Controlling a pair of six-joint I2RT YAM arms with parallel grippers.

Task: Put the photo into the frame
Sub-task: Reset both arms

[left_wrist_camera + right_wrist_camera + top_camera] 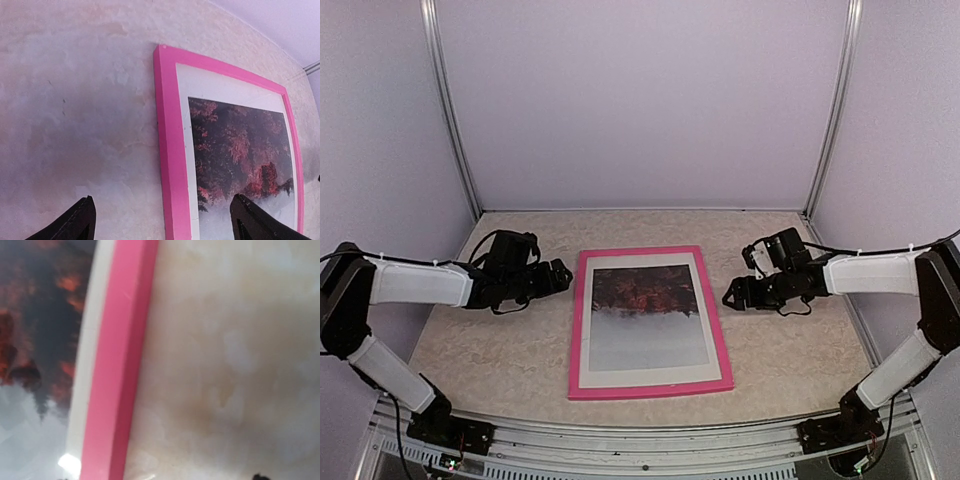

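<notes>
Mottled beige counter (pixel 500 350), pale lilac walls (pixel 640 100), aluminium corner posts (pixel 450 110), thin bright pink rectangular frame (pixel 578 330) flat at centre, dark red foliage photo print (pixel 645 315) inside it, left gripper (pixel 558 275) at nine o'clock, right gripper (pixel 730 295) at three o'clock, both spread, empty.

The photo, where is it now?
In the top view, the photo lies inside the pink frame at table centre, between the left gripper and right gripper.

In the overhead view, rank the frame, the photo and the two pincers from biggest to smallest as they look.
1. frame
2. photo, lying inside it
3. left pincer and right pincer: they look alike, so I won't rank them.
</notes>
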